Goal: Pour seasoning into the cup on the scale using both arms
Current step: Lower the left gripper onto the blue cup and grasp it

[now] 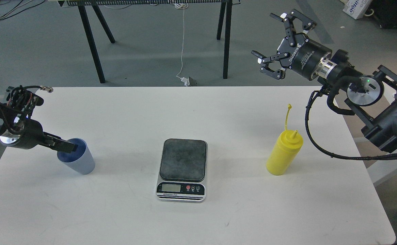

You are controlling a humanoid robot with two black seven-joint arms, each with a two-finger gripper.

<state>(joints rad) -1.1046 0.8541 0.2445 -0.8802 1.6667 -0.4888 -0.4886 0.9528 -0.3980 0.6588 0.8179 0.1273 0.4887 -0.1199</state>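
Head view looks down on a white table [123,109]. Near its left edge stands the light-blue cup [77,159], upright. The left gripper [67,146] reaches in from the left, and its dark tip lies over the cup's mouth; whether its fingers are spread or closed cannot be told from this angle.

At the middle of the tabletop, toward the near edge, sits the scale [182,168], its dark square plate bare. Its silver front carries a small display, round buttons and a line of print too small to read.

Toward the right edge stands the yellow seasoning bottle [283,153], upright, with its thin cap strap sticking up above the nozzle.

The right gripper [276,42] hangs in the air beyond the far right part of the table, well apart from the bottle, its fingers spread wide and holding nothing. White lettering on its black body reads ROBOTIQ.
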